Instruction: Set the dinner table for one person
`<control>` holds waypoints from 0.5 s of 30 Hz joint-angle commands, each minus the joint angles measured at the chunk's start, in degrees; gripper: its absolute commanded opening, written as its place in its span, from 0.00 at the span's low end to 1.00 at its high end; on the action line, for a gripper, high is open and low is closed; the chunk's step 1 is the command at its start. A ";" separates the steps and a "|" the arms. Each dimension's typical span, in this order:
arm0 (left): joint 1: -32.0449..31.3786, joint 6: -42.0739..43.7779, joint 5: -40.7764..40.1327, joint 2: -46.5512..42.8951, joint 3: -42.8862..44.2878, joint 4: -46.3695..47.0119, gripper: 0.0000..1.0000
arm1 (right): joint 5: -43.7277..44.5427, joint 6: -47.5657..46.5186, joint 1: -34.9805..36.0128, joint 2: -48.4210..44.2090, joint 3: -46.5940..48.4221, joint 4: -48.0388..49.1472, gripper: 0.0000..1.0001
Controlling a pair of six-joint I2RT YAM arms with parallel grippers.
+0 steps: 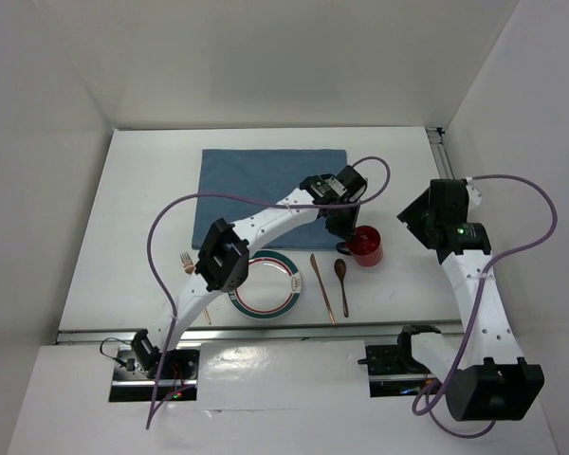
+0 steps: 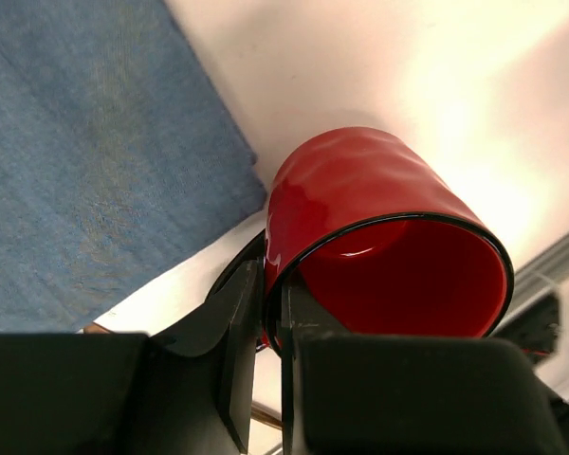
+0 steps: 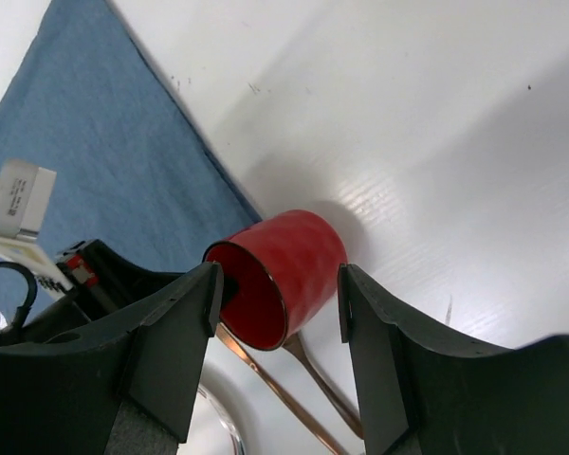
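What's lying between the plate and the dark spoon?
A slim copper-coloured utensil, probably a knife, lies between the plate and the spoon. The top view shows it.

- Robot lab test cell, not a home dining room.
- Plain white bench, boxed in by bare white panel walls on three sides.
- Metal rail along the near edge; left arm and right arm mounted there.
- Purple cables loop loose over the work area.
- Staged tableware: blue placemat, plate, red cup.
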 commanded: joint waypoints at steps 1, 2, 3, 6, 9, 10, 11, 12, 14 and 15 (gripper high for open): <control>-0.94 1.26 0.83 -0.47 2.37 1.38 0.00 | 0.41 1.53 -0.39 -1.12 -2.53 -3.42 0.63; -0.94 1.87 0.84 -0.47 2.37 1.38 0.02 | -0.56 1.01 -0.39 -1.12 -3.24 -3.43 0.63; -1.46 1.88 0.84 0.14 2.37 0.86 0.05 | -1.96 1.00 -0.39 -1.12 -3.94 -3.43 0.63; -1.46 2.41 0.84 0.15 2.98 0.33 0.25 | -7.33 -0.31 -0.39 -0.42 -5.71 -2.20 0.63; -1.46 2.93 1.45 -0.38 2.98 0.33 0.39 | -11.29 -1.46 -0.39 0.29 -7.90 -0.62 0.63; -1.46 2.93 2.15 -0.99 2.98 0.33 0.42 | -11.90 -1.98 -0.39 0.99 -7.91 -0.62 0.63; -1.46 2.93 2.68 -0.99 2.98 0.85 0.44 | -12.52 -2.59 -0.39 1.60 -8.51 0.25 0.64; -1.46 2.93 2.68 -1.60 2.98 0.85 0.47 | -13.05 -2.60 -0.39 2.22 -8.52 0.26 0.64; -1.46 2.93 3.30 -1.61 3.50 1.37 0.50 | -13.75 -3.39 -0.39 2.83 -9.04 0.26 0.64; -1.46 2.41 3.91 -2.13 3.51 1.38 0.50 | -13.76 -3.39 -0.39 2.84 -9.05 0.26 0.64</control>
